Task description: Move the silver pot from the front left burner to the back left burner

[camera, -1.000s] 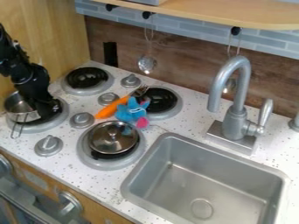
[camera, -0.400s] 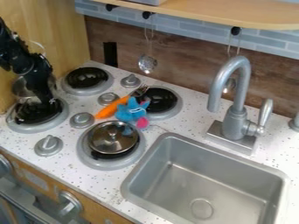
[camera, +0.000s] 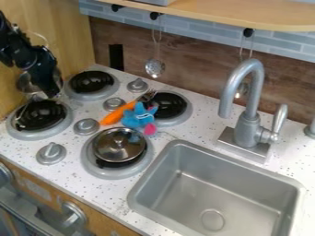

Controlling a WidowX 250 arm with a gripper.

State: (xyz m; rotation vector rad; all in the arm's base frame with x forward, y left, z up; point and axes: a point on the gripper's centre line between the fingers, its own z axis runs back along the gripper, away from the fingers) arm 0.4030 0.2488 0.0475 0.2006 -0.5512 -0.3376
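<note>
**Pot gripped above the burner**

Your gripper [camera: 51, 94] is closed on the metal pot [camera: 26, 84], which sits tilted behind it, off the stove and near the wooden wall [camera: 67, 34]. Just below your gripper is a black burner [camera: 40, 115]; another [camera: 91, 81] lies close beside it, to the view's right.

Farther right from your gripper, you see a fork [camera: 148, 96] with a long orange part, touching a blue toy [camera: 137, 117] with pale marks too small to read. Nearer the camera, a metal lid [camera: 119, 144] rests on a burner. The sink [camera: 137, 197] and faucet [camera: 248, 126] are well apart from your gripper, at the view's right.
</note>
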